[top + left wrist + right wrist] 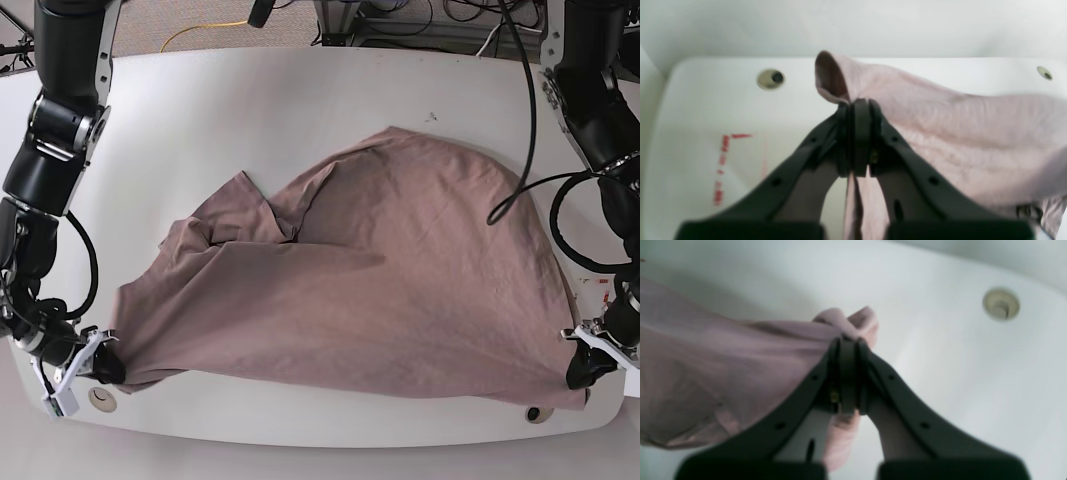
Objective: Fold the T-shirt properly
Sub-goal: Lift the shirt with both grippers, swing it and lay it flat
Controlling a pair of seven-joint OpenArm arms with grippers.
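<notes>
The mauve T-shirt (370,290) lies spread and rumpled across the white table (250,100), with a sleeve bunched near the middle left. My left gripper (857,105) is shut on a corner of the T-shirt (957,133) at the table's near right edge; in the base view it (583,372) pinches the hem there. My right gripper (848,341) is shut on the opposite corner of the T-shirt (706,373), seen in the base view (105,365) at the near left edge. The cloth hangs stretched between the two grips, lifted well above the table.
Round grommet holes (1001,304) sit in the tabletop near each gripper (770,79) (533,412). Red tape marks (723,156) show on the table by the left gripper. Cables (520,120) hang along the arm on the right of the base view.
</notes>
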